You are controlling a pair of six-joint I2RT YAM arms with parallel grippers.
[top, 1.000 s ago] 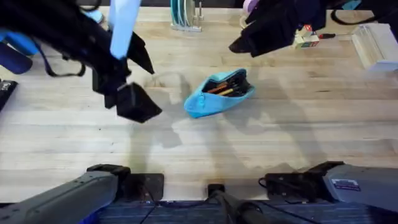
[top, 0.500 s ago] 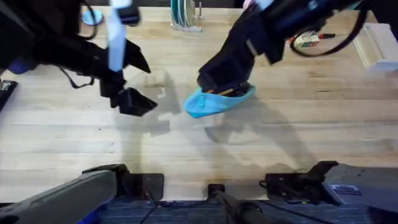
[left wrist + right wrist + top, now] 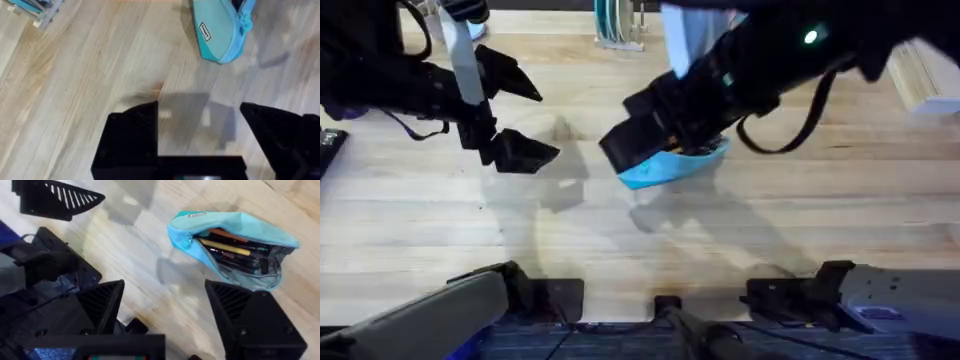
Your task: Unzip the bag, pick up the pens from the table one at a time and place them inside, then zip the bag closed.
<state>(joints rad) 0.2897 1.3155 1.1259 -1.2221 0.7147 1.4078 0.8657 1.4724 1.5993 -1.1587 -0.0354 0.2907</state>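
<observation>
Right gripper (image 3: 167,312), jaws apart, hovers just beside the gaping light blue fabric pouch (image 3: 235,247); yellow-orange pens (image 3: 225,246) inside, probably all. A mis-pinched zipper could drag the pouch. Left gripper (image 3: 200,135) is spread too.

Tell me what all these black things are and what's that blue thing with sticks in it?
The black things are two robot arms at a wooden table. Each arm ends in a gripper, a hand with just two fingers. One picture looks down from above. The other two come from little cameras on the arms' wrists, so you see each gripper's own fingers up close.

The blue thing is a bag, a soft pencil pouch. Its zipper is open, and the pens lie inside.

The left gripper is off to the side of the bag, open, with nothing in it. The right gripper is above the table right by the bag, open too, and also holding nothing. Zipping the bag closed is the job left to do.
</observation>
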